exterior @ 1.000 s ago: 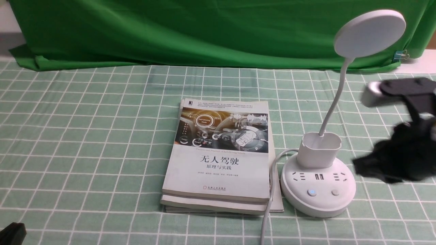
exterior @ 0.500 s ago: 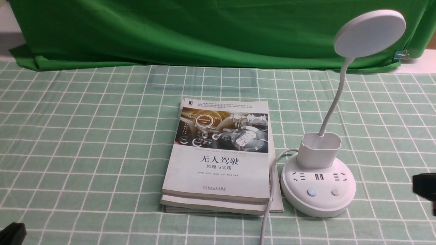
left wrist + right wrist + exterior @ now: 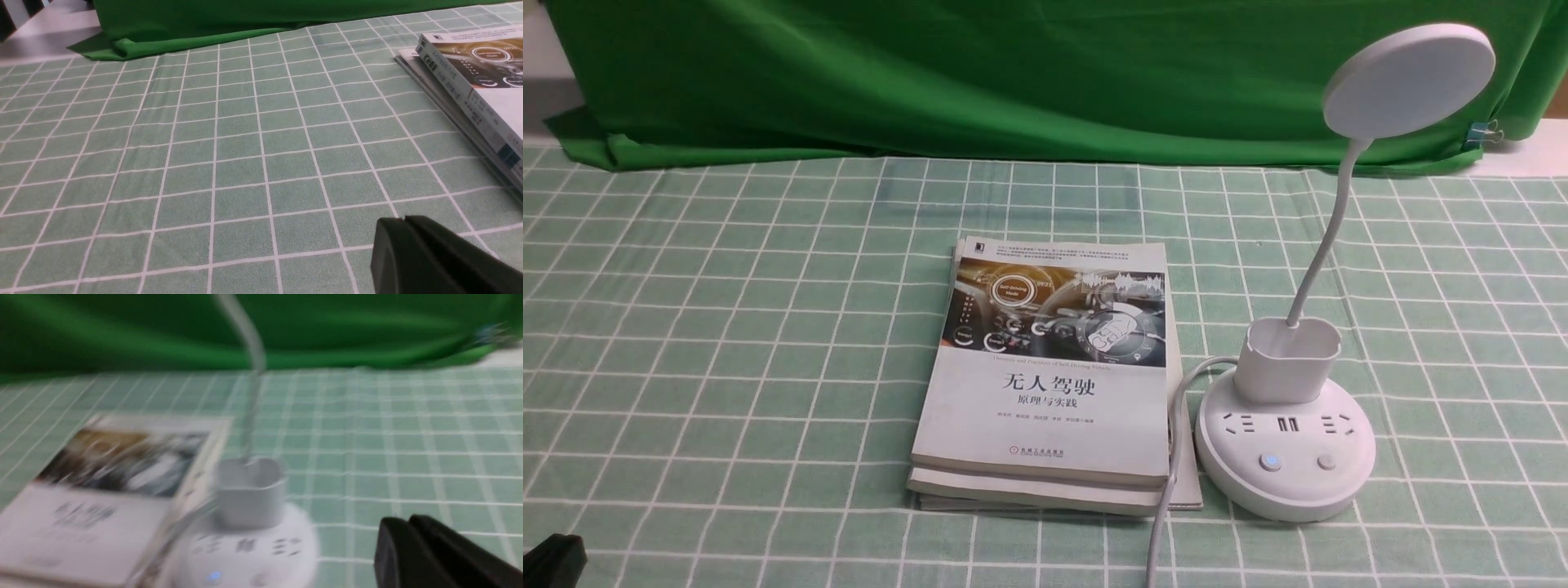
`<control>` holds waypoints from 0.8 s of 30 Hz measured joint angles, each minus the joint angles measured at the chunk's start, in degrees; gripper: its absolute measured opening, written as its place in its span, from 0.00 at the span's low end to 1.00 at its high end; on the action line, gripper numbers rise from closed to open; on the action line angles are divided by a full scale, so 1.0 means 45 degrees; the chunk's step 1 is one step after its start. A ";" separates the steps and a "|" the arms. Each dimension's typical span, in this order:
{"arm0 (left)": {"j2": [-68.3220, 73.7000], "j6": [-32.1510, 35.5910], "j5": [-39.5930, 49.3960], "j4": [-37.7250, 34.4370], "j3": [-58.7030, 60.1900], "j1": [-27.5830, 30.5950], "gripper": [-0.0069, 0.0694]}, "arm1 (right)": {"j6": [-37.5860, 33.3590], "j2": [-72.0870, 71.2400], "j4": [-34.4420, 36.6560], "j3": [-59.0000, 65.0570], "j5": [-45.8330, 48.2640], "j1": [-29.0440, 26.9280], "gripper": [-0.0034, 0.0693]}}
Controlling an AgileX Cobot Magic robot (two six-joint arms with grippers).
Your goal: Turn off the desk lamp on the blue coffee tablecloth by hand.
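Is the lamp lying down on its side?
No, the lamp stands upright, its round head up above the base.

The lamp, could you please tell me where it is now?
In the front view, the lamp stands on the right side of the checked cloth, just right of the books.

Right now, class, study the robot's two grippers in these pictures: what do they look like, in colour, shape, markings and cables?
The left gripper and right gripper look alike: plain, matte, dark grey to black, with slim, angular fingers that taper to blunt tips. Neither shows markings or cables in these views. The arms' bodies lie out of frame, so their look cannot be told.
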 joint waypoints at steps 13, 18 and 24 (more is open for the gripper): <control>0.0000 0.0000 0.0000 0.0000 0.0000 0.0000 0.09 | -0.0013 -0.3532 -0.0037 0.3090 -0.1032 -0.1380 0.11; 0.0000 0.0000 0.0014 0.0000 0.0000 0.0000 0.09 | -0.0401 -0.3817 -0.0121 0.3090 -0.0746 -0.1570 0.11; 0.0000 0.0000 0.0002 0.0000 0.0000 0.0000 0.09 | -0.1069 -0.3817 -0.0135 0.3090 -0.0628 -0.1618 0.11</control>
